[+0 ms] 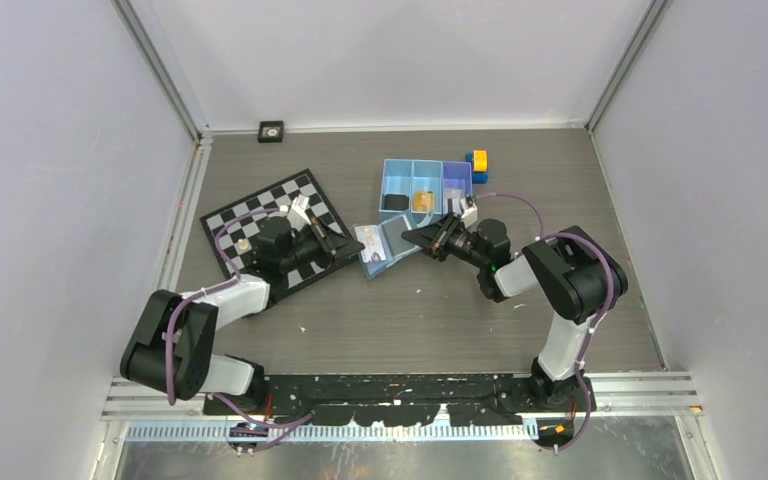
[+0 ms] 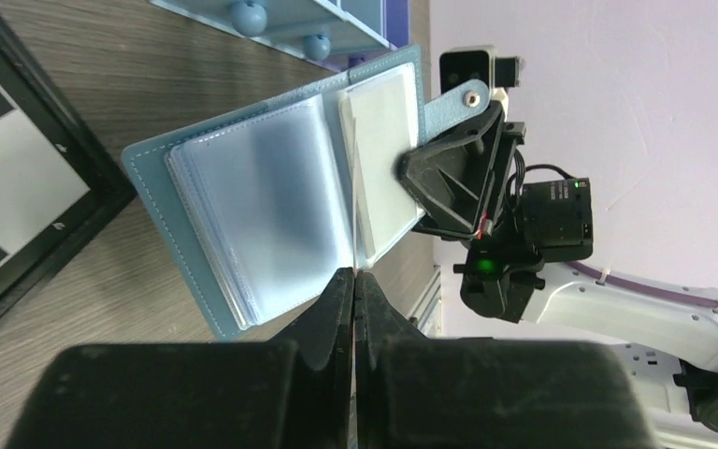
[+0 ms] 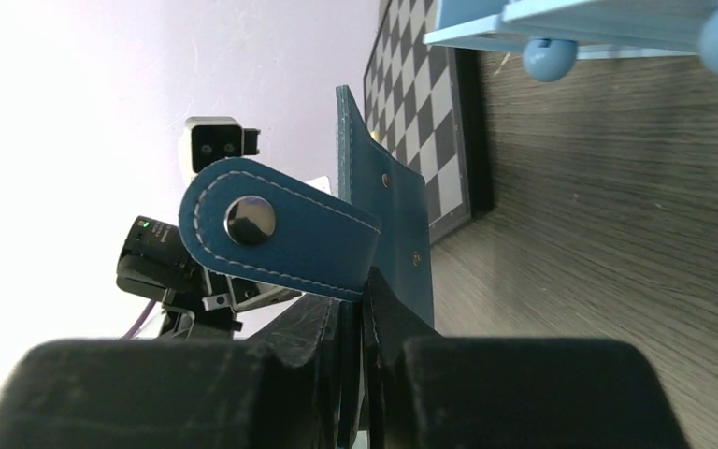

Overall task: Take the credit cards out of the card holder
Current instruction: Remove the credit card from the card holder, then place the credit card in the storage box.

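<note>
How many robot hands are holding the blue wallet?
2. The left gripper, from the chessboard side, pinches a thin sheet at the card holder's left end; the right gripper, from the tray side, clamps its cover beside the snap strap.

Cards unreadable, tray cropped
Frosted sleeves of the card holder [image 2: 262, 196] blur whatever sits inside; the blue tray [image 2: 337, 19] is cut by both wrist views' edges, its compartment contents too small overhead.
</note>
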Controlling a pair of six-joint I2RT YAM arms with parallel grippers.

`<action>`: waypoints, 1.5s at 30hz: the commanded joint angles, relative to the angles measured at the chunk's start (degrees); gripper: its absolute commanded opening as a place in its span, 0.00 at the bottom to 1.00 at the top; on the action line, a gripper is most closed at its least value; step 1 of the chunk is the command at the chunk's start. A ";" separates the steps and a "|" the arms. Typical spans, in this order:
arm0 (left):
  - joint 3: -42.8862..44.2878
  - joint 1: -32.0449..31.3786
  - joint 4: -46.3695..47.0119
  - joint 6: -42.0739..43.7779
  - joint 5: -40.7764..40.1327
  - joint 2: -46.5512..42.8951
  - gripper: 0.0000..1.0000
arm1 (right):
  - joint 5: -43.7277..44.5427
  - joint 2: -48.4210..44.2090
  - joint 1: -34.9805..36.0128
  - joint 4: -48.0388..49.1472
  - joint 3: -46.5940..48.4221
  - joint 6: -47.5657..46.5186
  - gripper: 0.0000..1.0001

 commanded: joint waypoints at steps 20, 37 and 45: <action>-0.22 1.85 -6.32 3.68 -4.40 -10.23 0.00 | 6.07 5.12 -4.06 -5.40 -1.32 -5.81 0.50; -0.67 1.83 -2.92 2.48 -2.90 -9.65 0.00 | 21.11 -28.25 -4.85 -32.39 -8.16 -15.36 0.76; -0.68 -0.27 1.90 3.06 -1.34 -10.84 0.00 | 18.14 -42.03 -4.56 -42.64 -4.44 -20.44 0.85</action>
